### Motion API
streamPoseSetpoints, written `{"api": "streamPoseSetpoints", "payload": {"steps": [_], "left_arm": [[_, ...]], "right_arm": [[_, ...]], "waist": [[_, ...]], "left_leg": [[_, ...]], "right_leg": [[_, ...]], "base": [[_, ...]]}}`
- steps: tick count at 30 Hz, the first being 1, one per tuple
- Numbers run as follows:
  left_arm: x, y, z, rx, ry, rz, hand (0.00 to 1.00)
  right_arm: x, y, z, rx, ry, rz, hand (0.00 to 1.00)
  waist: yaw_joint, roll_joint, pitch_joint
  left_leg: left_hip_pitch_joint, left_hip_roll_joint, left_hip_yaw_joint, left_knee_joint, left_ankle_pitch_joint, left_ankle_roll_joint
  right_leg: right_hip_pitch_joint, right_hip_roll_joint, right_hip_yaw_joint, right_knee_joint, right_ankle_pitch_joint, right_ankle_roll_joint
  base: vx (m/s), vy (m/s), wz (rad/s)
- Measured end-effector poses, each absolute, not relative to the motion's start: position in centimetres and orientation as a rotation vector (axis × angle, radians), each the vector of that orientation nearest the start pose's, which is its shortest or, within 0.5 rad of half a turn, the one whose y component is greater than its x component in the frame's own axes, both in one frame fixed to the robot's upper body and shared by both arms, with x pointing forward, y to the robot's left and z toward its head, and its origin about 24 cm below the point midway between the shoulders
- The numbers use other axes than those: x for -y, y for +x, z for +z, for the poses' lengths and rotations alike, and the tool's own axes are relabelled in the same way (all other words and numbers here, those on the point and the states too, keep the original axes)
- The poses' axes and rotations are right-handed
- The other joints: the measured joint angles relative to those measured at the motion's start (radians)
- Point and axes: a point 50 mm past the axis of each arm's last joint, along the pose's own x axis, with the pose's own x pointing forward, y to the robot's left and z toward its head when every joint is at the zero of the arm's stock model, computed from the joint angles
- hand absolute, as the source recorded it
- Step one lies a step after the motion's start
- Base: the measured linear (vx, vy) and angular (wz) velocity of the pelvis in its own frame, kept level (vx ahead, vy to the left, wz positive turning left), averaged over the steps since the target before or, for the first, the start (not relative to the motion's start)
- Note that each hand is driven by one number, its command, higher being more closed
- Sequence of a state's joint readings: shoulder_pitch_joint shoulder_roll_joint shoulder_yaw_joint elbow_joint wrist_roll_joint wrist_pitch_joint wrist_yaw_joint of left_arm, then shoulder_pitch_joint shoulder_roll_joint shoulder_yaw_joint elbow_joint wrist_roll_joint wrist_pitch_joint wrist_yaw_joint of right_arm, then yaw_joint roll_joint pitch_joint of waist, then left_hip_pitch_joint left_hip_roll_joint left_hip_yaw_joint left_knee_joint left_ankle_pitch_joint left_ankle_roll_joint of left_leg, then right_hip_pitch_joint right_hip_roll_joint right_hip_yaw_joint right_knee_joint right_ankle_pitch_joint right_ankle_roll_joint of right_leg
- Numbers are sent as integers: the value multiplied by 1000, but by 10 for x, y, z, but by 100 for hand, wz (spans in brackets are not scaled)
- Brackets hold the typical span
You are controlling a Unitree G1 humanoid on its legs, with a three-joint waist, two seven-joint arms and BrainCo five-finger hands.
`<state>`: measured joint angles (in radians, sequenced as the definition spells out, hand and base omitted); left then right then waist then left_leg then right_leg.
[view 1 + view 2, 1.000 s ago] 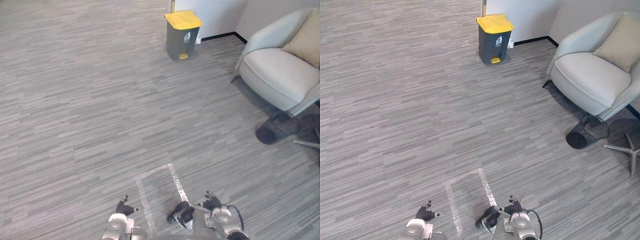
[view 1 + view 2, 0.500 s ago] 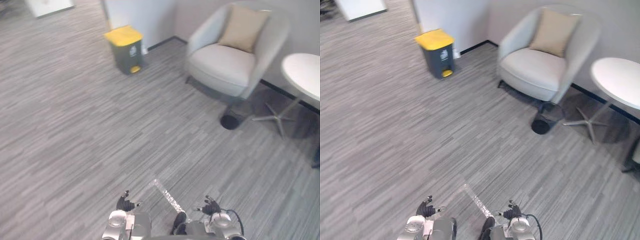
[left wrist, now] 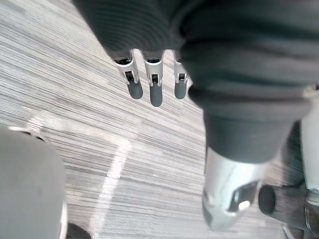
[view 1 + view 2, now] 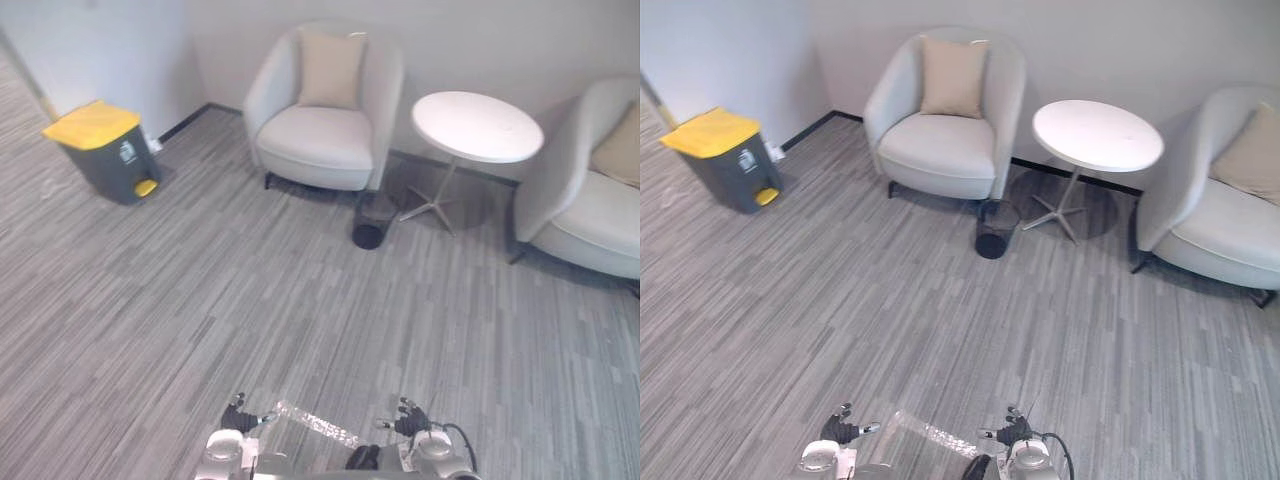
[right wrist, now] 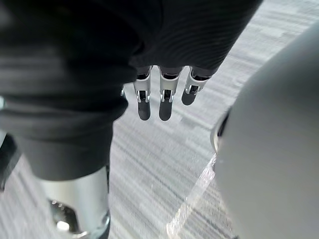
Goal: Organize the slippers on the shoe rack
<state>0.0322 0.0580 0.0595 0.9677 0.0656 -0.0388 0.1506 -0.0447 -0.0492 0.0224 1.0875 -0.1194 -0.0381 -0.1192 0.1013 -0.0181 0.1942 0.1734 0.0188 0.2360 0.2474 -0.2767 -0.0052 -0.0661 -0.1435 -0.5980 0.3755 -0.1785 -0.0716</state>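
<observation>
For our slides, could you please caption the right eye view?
Left hand and right hand open and empty over grey floor, facing an armchair, round white table, second armchair and yellow-lidded bin.

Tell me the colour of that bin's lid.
The lid is yellow, the bin dark grey; clearest in the left eye view.

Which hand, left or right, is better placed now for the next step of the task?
Neither: the left hand and the right hand both hang open and empty, level above the floor. Ahead stand an armchair, a round table and a bin.
</observation>
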Motion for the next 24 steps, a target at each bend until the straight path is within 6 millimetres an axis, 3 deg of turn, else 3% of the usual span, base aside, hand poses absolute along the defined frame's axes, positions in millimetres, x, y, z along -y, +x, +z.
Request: {"api": "streamPoseSetpoints", "payload": {"steps": [1,2,3,4,5,6,9,13,15,24], "left_arm": [[-183,131,-148,-963,145,186,0],[-181,130,-149,-966,138,186,0],[-181,131,-147,-953,139,187,0],[-183,131,-147,-953,139,193,0],[-184,134,-146,-947,139,195,0],[-182,133,-147,-955,137,190,0],[-180,134,-146,-949,141,180,0],[-173,134,-147,-950,129,162,0],[-173,134,-147,-951,126,163,0],[-175,131,-149,-962,126,168,0]], "right_arm": [[174,146,-150,-981,-241,-47,0],[176,146,-149,-978,-246,-50,0],[178,140,-151,-995,-249,-55,0],[178,138,-152,-1002,-247,-55,0],[180,138,-152,-1003,-251,-58,0],[181,136,-152,-1008,-248,-66,0],[187,126,-154,-1027,-208,-130,0],[199,121,-154,-1037,-188,-197,0],[201,122,-154,-1034,-172,-215,0],[202,115,-156,-1053,-134,-257,0]], "waist": [[6,27,-8],[6,27,-9],[4,12,-16],[4,12,-15],[10,17,-12],[10,33,-18],[2,28,-14],[2,56,-11],[0,65,-16],[-6,53,-16]], "left_leg": [[-21,44,27,-14,2,-5],[-26,45,40,-17,2,-6],[-26,34,75,-26,-7,-19],[-21,30,81,-24,-10,-26],[-23,47,81,-14,-7,-41],[-56,70,72,21,9,-29],[-90,74,3,44,9,-30],[-133,101,-35,63,37,-58],[-138,92,-49,57,37,-58],[-56,30,-59,-106,98,-24]], "right_leg": [[3,34,-12,-46,-18,3],[-7,14,-35,7,-50,-15],[1,-51,-46,96,-101,16],[1,-51,-33,67,-116,38],[7,0,0,10,-73,17],[44,52,4,-103,-22,7],[95,66,5,-177,10,0],[121,80,14,-183,12,11],[120,81,22,-203,26,25],[213,106,30,-424,166,53]], "base": [[-5,-108,-102],[14,-106,-65],[22,-54,-34],[98,-59,-49],[46,-108,-53],[35,-175,-52],[-44,-113,-15],[-61,60,-7],[8,128,1],[15,70,0]]}}
